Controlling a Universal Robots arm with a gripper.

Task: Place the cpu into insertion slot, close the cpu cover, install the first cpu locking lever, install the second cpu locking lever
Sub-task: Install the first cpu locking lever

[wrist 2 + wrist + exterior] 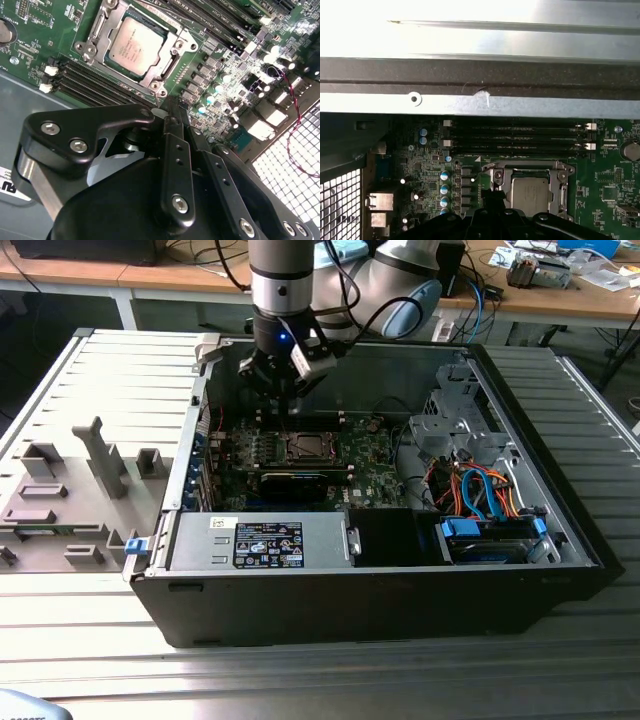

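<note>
- One ribbed grey tabletop point(90, 640) carries everything; at the exterior view's left, a group of grey moulded fixtures point(100, 455) stands on it, well apart from the work
- Next along is the open computer case point(350, 610), lying on its side with a power supply point(260, 540) against its near wall
- Above the green board hangs the hand point(283, 390); in the second wrist view its fingers look pressed together with nothing between them, the tips hovering just beside the socket's corner and near the black memory slots point(95, 80)
- Below it, the cpu point(136, 46) sits flat in the insertion slot point(307, 447), its pale metal top showing through the square window
- Around the chip lies the cpu cover point(172, 60), which looks lowered over the chip's edges; I cannot tell whether either locking lever is latched
- Handling, as a judgement: the chip is light, stiff and smooth on top, but the contacts beneath are delicate, so it wants holding by its opposite edges and keeping level. The cover is thin, springy sheet metal on a hinge, best pushed at its free edge. The levers are likely stiff wire that resists near the end of travel and could slip off smooth fingers, so the bent end is the place to bear on
- Towards the exterior view's right, orange and blue cables point(480, 495) lie beside the drive bays, well apart from the socket
</note>
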